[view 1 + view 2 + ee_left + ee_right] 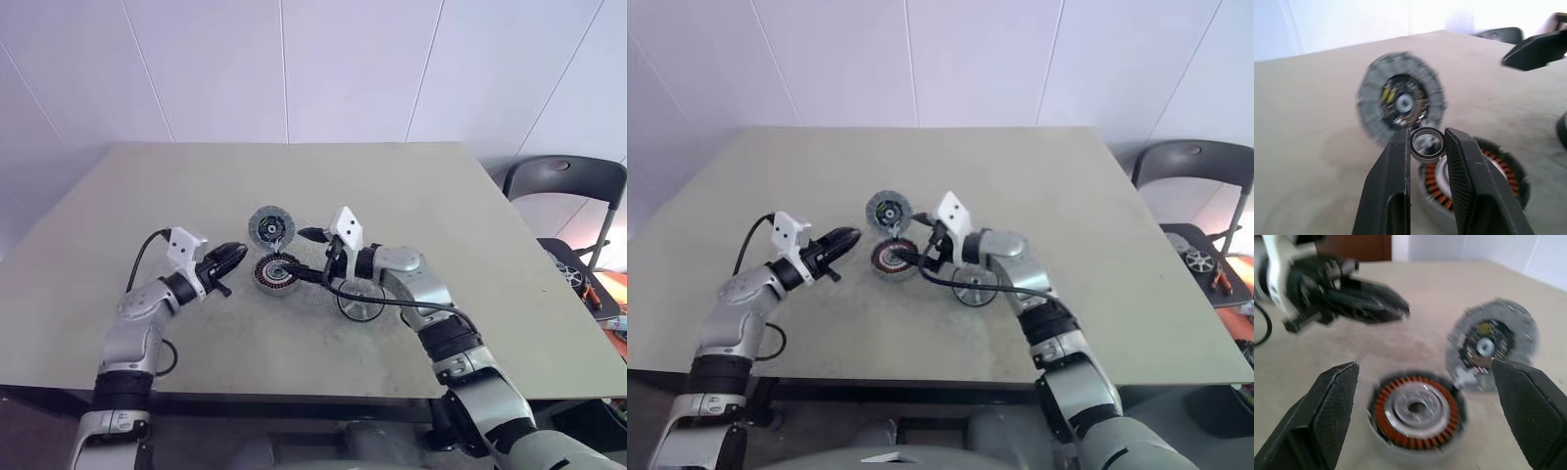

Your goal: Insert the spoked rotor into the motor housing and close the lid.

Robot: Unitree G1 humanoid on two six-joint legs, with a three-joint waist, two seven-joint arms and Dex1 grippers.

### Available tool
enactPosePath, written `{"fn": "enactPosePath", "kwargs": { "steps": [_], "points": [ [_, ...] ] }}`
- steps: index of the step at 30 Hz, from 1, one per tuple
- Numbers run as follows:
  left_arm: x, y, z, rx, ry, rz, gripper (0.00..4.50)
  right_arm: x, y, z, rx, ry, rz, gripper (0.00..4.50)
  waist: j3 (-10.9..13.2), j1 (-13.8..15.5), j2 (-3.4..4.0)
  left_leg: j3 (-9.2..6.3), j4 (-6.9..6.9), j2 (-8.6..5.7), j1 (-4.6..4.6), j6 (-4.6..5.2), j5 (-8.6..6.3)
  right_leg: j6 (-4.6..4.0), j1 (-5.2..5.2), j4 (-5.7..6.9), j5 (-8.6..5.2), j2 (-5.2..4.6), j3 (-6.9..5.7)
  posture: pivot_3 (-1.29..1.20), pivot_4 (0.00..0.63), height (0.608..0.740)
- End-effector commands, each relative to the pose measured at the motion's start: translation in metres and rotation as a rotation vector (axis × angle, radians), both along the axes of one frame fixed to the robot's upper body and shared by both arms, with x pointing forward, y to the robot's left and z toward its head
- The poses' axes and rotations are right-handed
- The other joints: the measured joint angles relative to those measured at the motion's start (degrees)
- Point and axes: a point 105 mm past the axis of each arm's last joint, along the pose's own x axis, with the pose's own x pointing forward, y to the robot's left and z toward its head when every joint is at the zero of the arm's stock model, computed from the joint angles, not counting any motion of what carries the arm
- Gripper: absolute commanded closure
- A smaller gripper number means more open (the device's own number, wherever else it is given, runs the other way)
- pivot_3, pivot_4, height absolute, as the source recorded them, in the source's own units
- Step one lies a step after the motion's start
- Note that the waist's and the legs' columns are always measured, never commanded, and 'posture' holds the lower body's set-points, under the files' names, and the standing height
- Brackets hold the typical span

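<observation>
The motor housing [277, 274] sits on the table, its copper-brown windings and silver hub facing up. Its lid [271, 226] stands tilted up behind it, joined at the rim. My left gripper [233, 257] hovers just left of the housing, shut on a small dark-rimmed ring [1427, 145] pinched between its tips. From the right, my right gripper [302, 255] stands wide open with one finger on either side of the housing [1418, 411] and nothing held. The spoked rotor [361, 302] lies on the table under my right forearm, partly hidden by it.
The grey table [411, 186] stretches back to a white wall. A dark chair [563, 181] stands off the table's right edge, with small parts and tools [573, 269] on a seat beside it.
</observation>
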Motion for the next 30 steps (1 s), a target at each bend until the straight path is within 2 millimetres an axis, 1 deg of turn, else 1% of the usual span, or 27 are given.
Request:
{"fn": "enactPosePath", "kwargs": {
  "steps": [1, 3, 5, 7, 10, 15, 17, 19, 30],
  "points": [
    [0.011, -0.018, 0.013, 0.050, -0.035, -0.077, 3.82, 0.005, -0.004, 0.021, 0.060, -0.029, -0.024, 0.00, 0.0, 0.0, 0.00, 0.00, 0.00, 0.00, 0.00, 0.00, 0.00, 0.00, 0.00, 0.01, 0.00, 0.01, 0.00, 0.00, 0.000, 0.740],
    [0.017, -0.028, 0.012, 0.077, -0.028, -0.111, 3.82, 0.006, -0.006, 0.021, 0.059, -0.026, -0.032, 0.00, 0.0, 0.0, 0.00, 0.00, -0.01, 0.00, 0.01, 0.00, 0.00, 0.01, 0.00, 0.02, 0.00, 0.02, 0.00, 0.00, 0.000, 0.740],
    [0.023, -0.036, 0.008, 0.104, -0.005, -0.141, 3.82, 0.005, -0.006, 0.021, 0.063, -0.023, -0.037, 0.00, 0.0, -0.1, 0.00, 0.00, -0.01, 0.00, 0.01, 0.00, 0.00, 0.01, 0.00, 0.02, 0.01, 0.03, 0.00, 0.00, 0.000, 0.740],
    [0.028, -0.041, 0.003, 0.139, 0.010, -0.161, 3.82, 0.005, -0.006, 0.021, 0.068, -0.022, -0.042, 0.00, 0.0, -0.1, 0.01, 0.00, -0.01, 0.00, 0.00, 0.00, 0.00, 0.02, -0.01, 0.01, 0.01, 0.03, 0.00, 0.00, 0.000, 0.740],
    [0.029, -0.045, -0.004, 0.179, 0.035, -0.196, 3.82, 0.003, -0.006, 0.020, 0.073, -0.021, -0.053, 0.00, 0.0, -0.2, 0.00, 0.00, -0.06, 0.00, 0.00, 0.01, 0.00, 0.03, -0.04, 0.01, 0.01, 0.04, 0.01, 0.00, 0.000, 0.740],
    [0.024, -0.043, -0.012, 0.198, 0.065, -0.224, 3.82, 0.002, -0.011, 0.018, 0.069, -0.016, -0.071, 0.00, 0.0, 0.0, 0.00, -0.01, -0.10, 0.01, -0.05, 0.01, 0.00, 0.13, -0.08, 0.01, 0.07, 0.03, 0.00, 0.00, 0.000, 0.740],
    [0.023, -0.036, -0.013, 0.205, 0.065, -0.206, 3.82, 0.003, -0.012, 0.017, 0.065, -0.016, -0.077, 0.00, 0.0, -0.1, 0.00, -0.01, -0.08, 0.01, -0.04, 0.01, 0.00, 0.08, -0.08, 0.01, 0.04, 0.03, 0.01, 0.00, 0.000, 0.740],
    [0.022, -0.033, -0.013, 0.201, 0.067, -0.200, 3.82, 0.003, -0.012, 0.017, 0.063, -0.016, -0.078, 0.00, 0.0, -0.1, 0.00, -0.01, -0.07, 0.01, -0.01, 0.01, 0.00, 0.03, -0.06, 0.02, 0.01, 0.03, 0.02, 0.00, 0.000, 0.740],
    [0.018, -0.035, -0.014, 0.182, 0.068, -0.199, 3.82, 0.003, -0.010, 0.018, 0.056, -0.018, -0.067, 0.00, 0.0, 0.0, 0.00, -0.01, -0.07, 0.01, -0.02, 0.01, 0.00, 0.05, -0.06, 0.03, 0.03, 0.03, 0.01, 0.00, 0.000, 0.740]
  ]
}}
